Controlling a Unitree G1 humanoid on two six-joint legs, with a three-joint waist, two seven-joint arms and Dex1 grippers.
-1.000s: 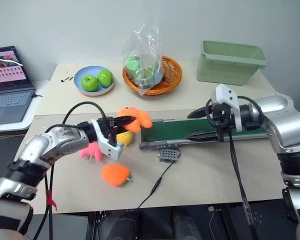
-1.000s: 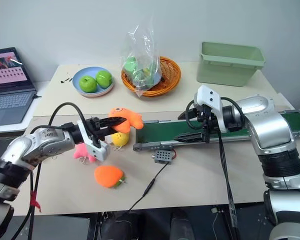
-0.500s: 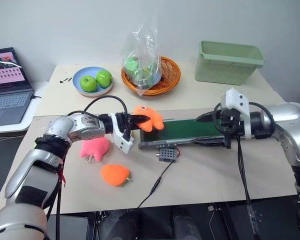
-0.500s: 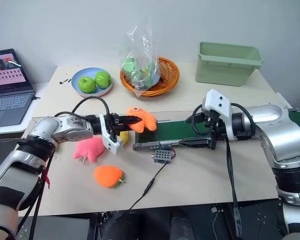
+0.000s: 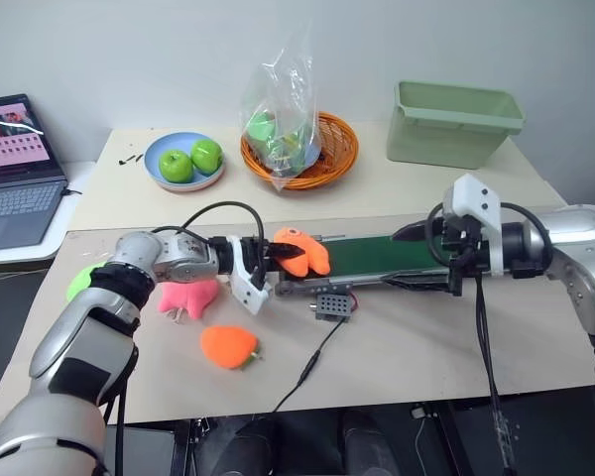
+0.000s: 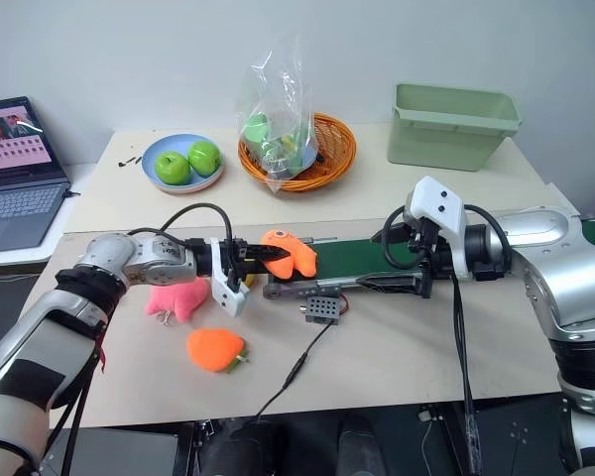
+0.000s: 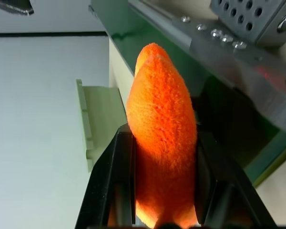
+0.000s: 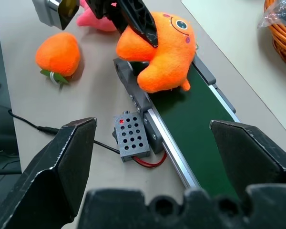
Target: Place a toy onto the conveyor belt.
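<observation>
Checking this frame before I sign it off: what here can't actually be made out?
- Whether the toy already rests on the conveyor belt: in the right wrist view it overhangs the belt's end, with the contact hidden beneath it.
- The toy's face in the left wrist view: turned away, flanked by the left gripper fingers.
- Contents of the clear bag: glare.
- Green bin interior: wall hides it.
- Laptop: cut off by the edge.
</observation>
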